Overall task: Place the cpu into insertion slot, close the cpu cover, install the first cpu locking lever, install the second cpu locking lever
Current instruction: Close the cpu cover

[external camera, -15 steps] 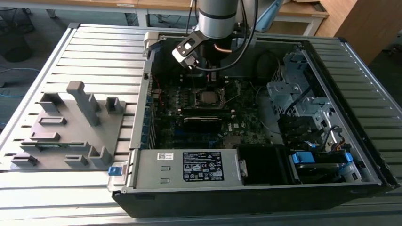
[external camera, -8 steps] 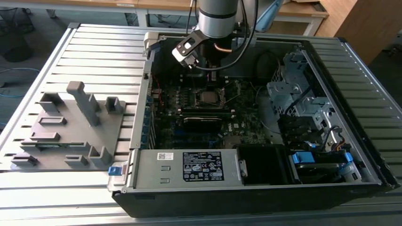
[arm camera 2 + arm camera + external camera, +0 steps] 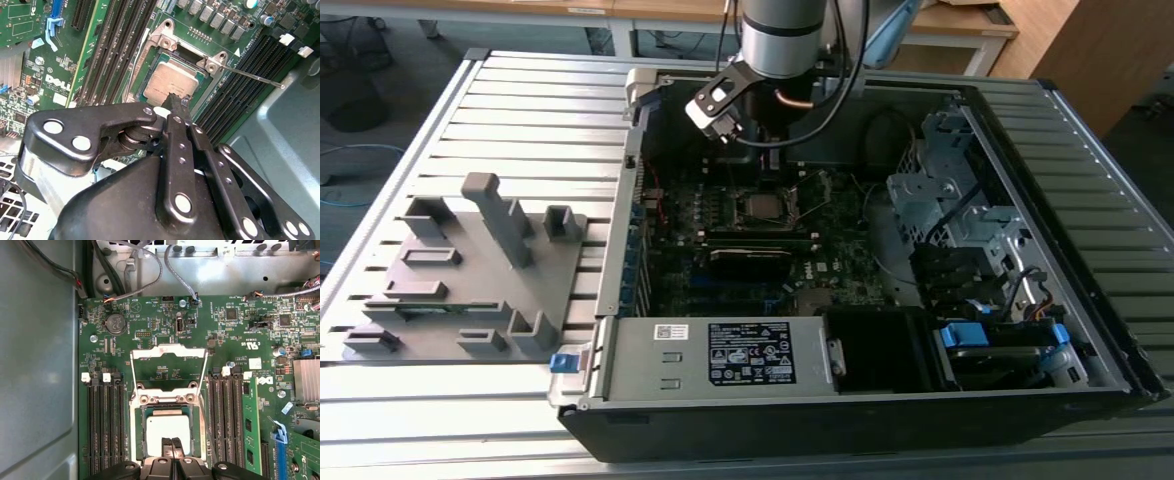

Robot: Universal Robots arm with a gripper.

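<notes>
Started at the socket. Found the cpu (image 3: 167,426) lying flat inside the insertion slot (image 3: 186,54), silver face up, square to the rim, flanked on both sides by long black memory slots (image 3: 105,430). Found the claw (image 3: 171,446) closed, fingertips pressed together with nothing between them, hanging over one edge of the chip; could not tell whether touching or just clear. Saw the cpu cover (image 3: 170,349) swung fully open, lying back over the green motherboard (image 3: 235,340) beyond the slot. Noted one locking lever (image 3: 252,77) unlatched, thin rod sticking out past the memory slots. Judged placing as good as done, cover and levers not yet dealt with. Judged good practice here: straight vertical moves only, no sideways drag across the chip, no load on a corner, tips kept off the slot's rim and away from the loose lever rod. Then the surroundings, from the exterior view's left: grey moulded fixture (image 3: 467,270) with upright posts, resting on a slatted metal worktop (image 3: 534,110); just beside it the open computer case (image 3: 854,435) lying on its side, arm (image 3: 781,35) reaching down into it from above; silvery drive cage (image 3: 954,200) toward the exterior view's right. Behind, wood-topped desks (image 3: 961,25), then a wooden panel (image 3: 1107,55) at the far right.
</notes>
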